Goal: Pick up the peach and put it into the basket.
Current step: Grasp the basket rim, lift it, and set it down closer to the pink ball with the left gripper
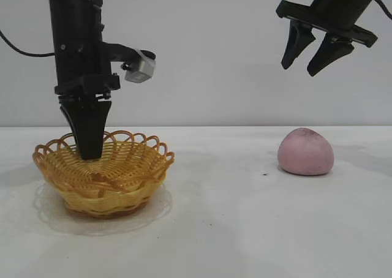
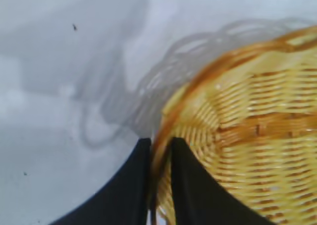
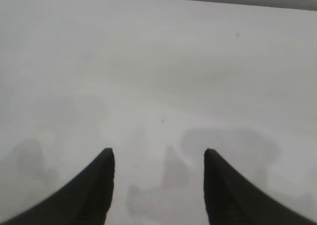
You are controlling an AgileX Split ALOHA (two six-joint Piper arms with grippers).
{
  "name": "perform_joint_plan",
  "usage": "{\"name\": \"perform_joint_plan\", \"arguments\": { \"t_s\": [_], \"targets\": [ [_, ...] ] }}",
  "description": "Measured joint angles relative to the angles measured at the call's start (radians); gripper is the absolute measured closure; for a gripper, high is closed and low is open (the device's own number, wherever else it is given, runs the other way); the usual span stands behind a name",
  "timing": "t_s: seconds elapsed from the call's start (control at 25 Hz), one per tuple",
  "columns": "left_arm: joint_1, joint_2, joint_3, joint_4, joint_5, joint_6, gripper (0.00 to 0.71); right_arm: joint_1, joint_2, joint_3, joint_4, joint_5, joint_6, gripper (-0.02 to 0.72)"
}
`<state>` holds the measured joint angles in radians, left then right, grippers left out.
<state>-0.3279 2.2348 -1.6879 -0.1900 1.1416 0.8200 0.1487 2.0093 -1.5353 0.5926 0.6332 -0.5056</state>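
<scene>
At lower left of the frame the left gripper (image 1: 90, 148) points straight down with its fingers (image 2: 195, 185) pinched on the rim of the basket (image 1: 131, 168), one inside, one outside. The peach (image 1: 305, 152) sits on the white bench (image 1: 233, 229) at middle right, well apart from the basket. At upper right the right gripper (image 1: 309, 60) hangs high above the peach, fingers spread wide, holding nothing.

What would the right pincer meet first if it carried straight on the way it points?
Probably the bare white table: the open right pincer hangs high, and its wrist view shows only tabletop ahead. The dusty pink rounded peach seems off that line, though depth is unclear.
</scene>
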Motion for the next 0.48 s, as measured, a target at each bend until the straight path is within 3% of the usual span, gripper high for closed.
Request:
{"name": "perform_joint_plan", "arguments": {
  "t_s": [0.12,0.16,0.48],
  "targets": [
    [0.000,0.000,0.000,-0.021,0.019,-0.019,0.644,0.000,0.000,0.000,0.000,0.000,-0.004,0.364],
    [0.000,0.000,-0.004,-0.034,0.039,-0.044,0.710,0.000,0.000,0.000,0.000,0.000,-0.006,0.364],
    [0.023,-0.002,-0.071,-0.134,0.077,-0.399,0.710,0.000,0.000,0.000,0.000,0.000,-0.006,0.364]
  ]
}}
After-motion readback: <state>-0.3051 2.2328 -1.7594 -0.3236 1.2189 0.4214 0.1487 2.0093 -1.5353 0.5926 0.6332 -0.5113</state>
